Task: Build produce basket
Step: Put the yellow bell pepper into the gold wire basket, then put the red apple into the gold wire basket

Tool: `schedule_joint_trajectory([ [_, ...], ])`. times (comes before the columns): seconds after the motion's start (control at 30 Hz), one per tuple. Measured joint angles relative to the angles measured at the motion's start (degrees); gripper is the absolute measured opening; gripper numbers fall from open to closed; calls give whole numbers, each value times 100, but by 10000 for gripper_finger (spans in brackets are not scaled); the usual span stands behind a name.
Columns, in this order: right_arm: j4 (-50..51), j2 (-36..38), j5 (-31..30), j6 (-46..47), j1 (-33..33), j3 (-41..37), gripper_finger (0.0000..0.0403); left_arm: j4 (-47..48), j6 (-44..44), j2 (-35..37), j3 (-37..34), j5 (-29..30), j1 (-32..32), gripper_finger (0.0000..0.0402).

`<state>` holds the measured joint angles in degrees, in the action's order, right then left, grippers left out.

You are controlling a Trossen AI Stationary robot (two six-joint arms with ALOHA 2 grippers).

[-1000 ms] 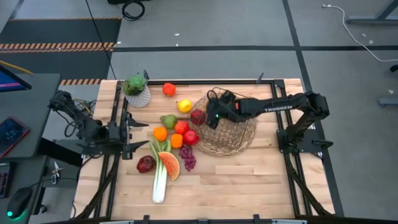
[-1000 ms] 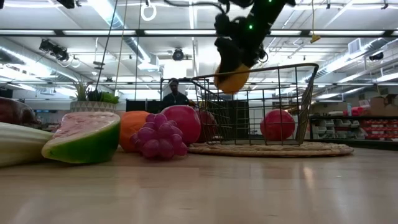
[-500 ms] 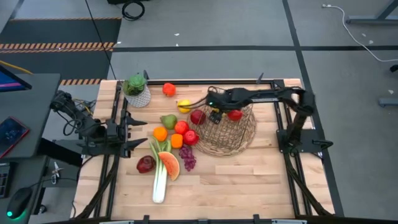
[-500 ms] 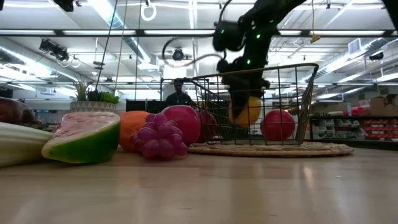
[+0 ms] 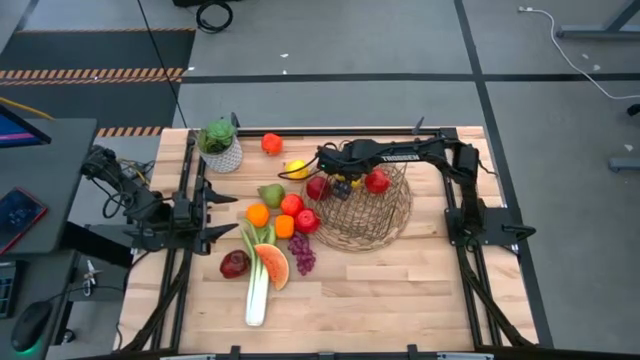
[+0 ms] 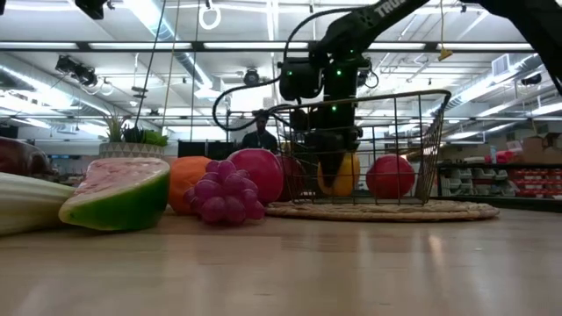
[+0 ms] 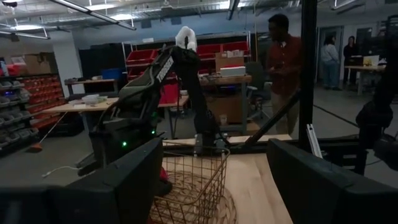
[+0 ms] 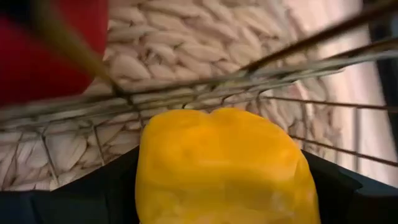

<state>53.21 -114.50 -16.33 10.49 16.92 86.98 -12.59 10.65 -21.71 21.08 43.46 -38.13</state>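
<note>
We note the table first, light wood, with both arm frames on it. The basket stands toward the right half, brown wire grid on a wide woven rim; in the low view its cage shows upright. The right arm reaches across the basket's far edge, and the right gripper is down inside the cage, closed around a yellow fruit that fills its wrist view against the mesh wall. In the low view that fruit hangs low in the basket, beside a red apple lying inside. The left arm waits at the table's left edge; its gripper stands open. Loose produce lies left of the basket: the leek, the watermelon slice, the grapes, a pear, oranges, apples and a lemon. A small potted plant stands at the far left corner.
</note>
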Motion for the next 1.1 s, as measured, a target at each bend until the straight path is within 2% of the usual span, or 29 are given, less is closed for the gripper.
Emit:
schedule_joint_trajectory([
  [0.3, 93, 17, 75, -42, 64, -31, 327, 56, 1, 0, 0, 0, 0, 293],
  [0.53, 282, 20, 113, -23, 83, 120, 375, 56, -1, 0, 0, 0, 0, 293],
  [0.7, 823, 31, 109, 0, -3, 636, 398, 73, 1, 0, 0, 0, 2, 293],
  [0.97, 2106, 33, 77, 454, -204, 1775, 394, 91, -2, 0, 0, 0, 2, 293],
  [1.1, 2364, 37, -253, 541, -425, 2300, 394, 108, -2, 0, 0, 0, 2, 293],
])
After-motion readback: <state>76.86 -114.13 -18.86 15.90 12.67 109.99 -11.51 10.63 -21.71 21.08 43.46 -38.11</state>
